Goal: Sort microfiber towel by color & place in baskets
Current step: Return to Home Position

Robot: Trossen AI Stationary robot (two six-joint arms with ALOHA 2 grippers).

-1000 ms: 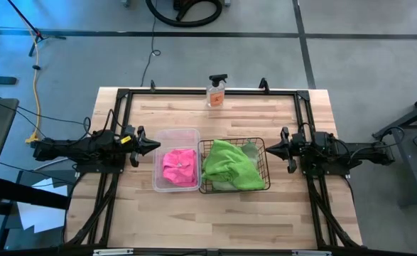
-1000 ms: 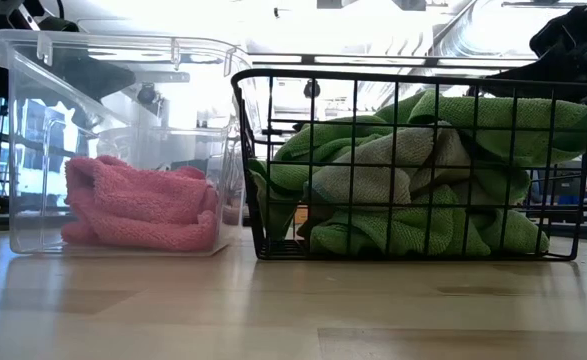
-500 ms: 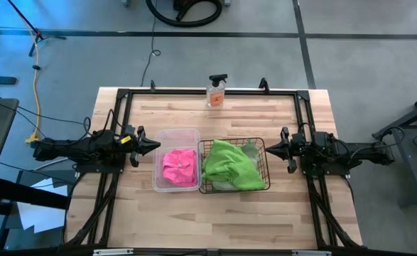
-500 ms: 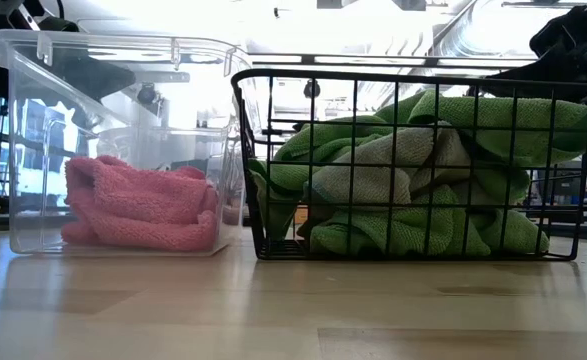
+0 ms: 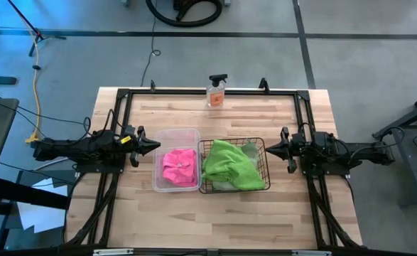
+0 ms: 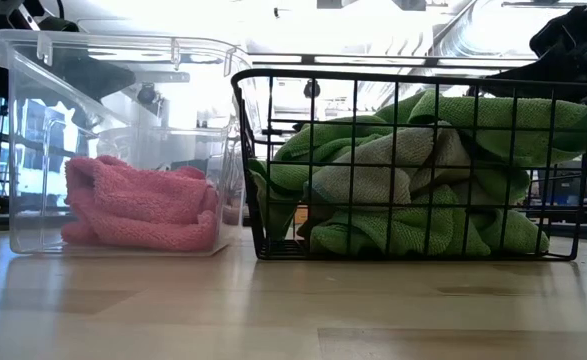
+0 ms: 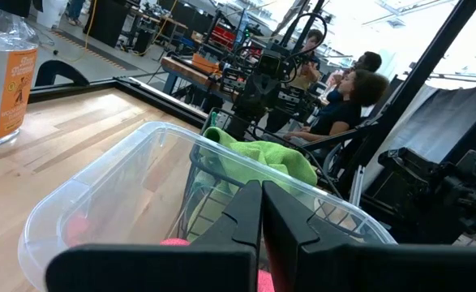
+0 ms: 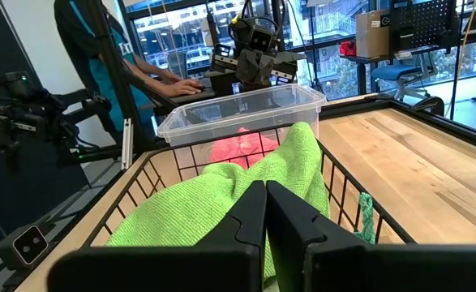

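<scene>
Two containers are counted: one clear tub, one wire basket. One spray bottle, one pink towel heap and one green towel heap are seen.

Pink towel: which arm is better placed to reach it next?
Likely left: the left tool sits beside the clear tub holding the pink towel, while the wire basket stands between that tub and the right tool.

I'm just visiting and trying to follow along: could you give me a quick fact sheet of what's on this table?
Clear tub: holds pink towel
Wire basket: right beside the tub, holds green towel
Spray bottle: upright at the table's edge, apart from both containers
Left claw: shut, empty, outside the tub
Right claw: shut, empty, outside the basket
Table: pale wood
</scene>
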